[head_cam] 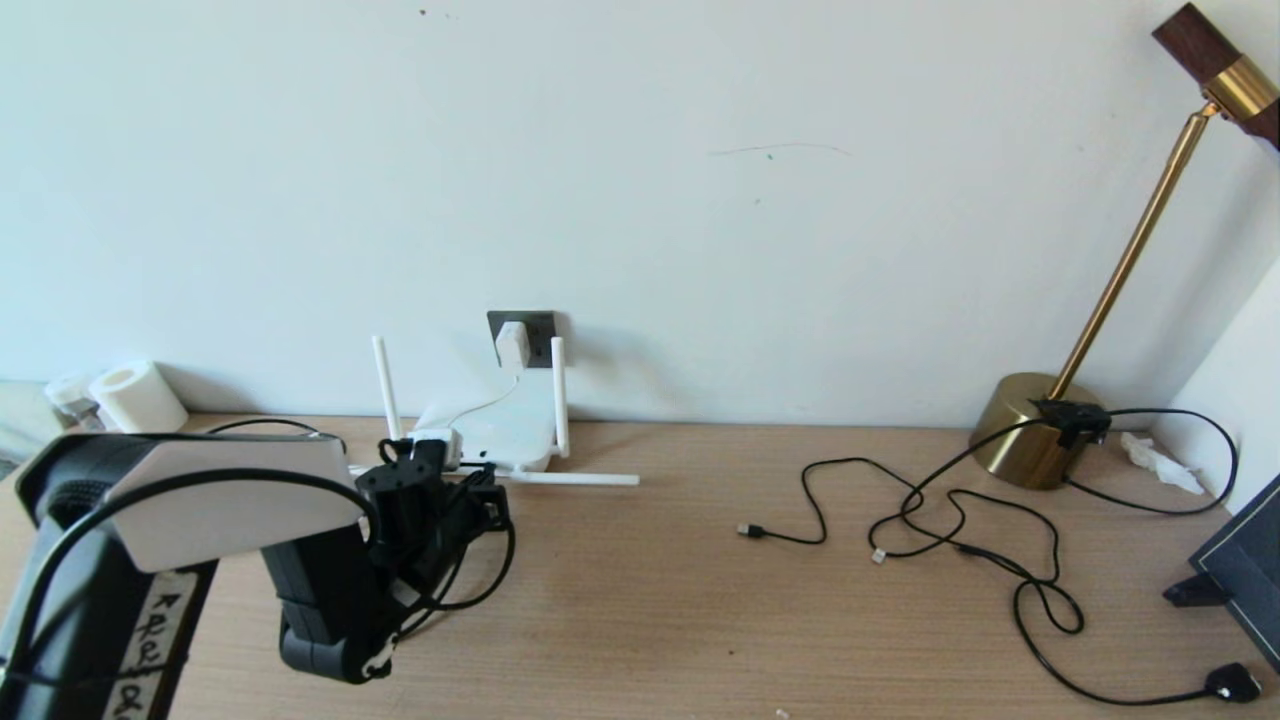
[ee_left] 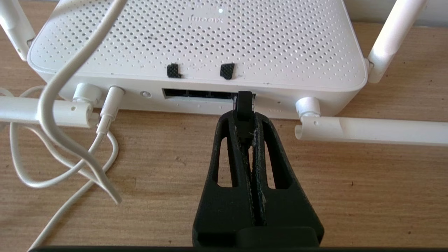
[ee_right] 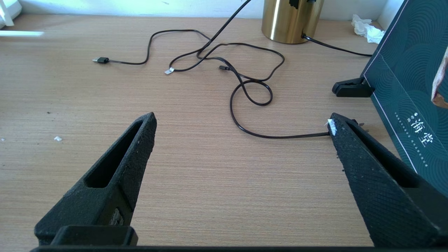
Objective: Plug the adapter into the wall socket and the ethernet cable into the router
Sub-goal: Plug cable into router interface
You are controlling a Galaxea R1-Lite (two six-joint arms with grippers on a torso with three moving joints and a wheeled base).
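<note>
Clamped between the two black fingers of the left gripper (ee_left: 244, 113): the black boot of the ethernet cable (ee_left: 244, 105), its tip at the right end of the dark port slot in the near edge of the flat white perforated plastic router (ee_left: 196, 38). Whether fully seated cannot be told. Black cable looping down from the gripper in the head view (head_cam: 480, 590).

Counted on the router: four slim white stick antennas, two lying flat along the wooden table (ee_left: 350, 182) to either side of the gripper, two upright at the far corners. Two small black patches on the lid above the slot. One thin white cord (ee_left: 66, 70) plugged in beside the slot, curling in loops over the table and crossing in front of the router's corner.

Behind the router, on the wall: one dark grey square socket plate (head_cam: 527, 335) with the small white cube adapter (head_cam: 512, 344) seated in it, cord trailing down.

Further right, the right gripper (ee_right: 241, 124), spread wide and holding nothing, low over bare table. Ahead of it: thin black cables (ee_right: 245, 87) tangled in loops, one with a small black plug end, one with a pale tip. One brass lamp base (ee_right: 292, 19), one crumpled white tissue (ee_right: 364, 28), one dark teal patterned board (ee_right: 409, 87) on a black stand. At the far left by the wall, one white paper roll (head_cam: 135, 395).
</note>
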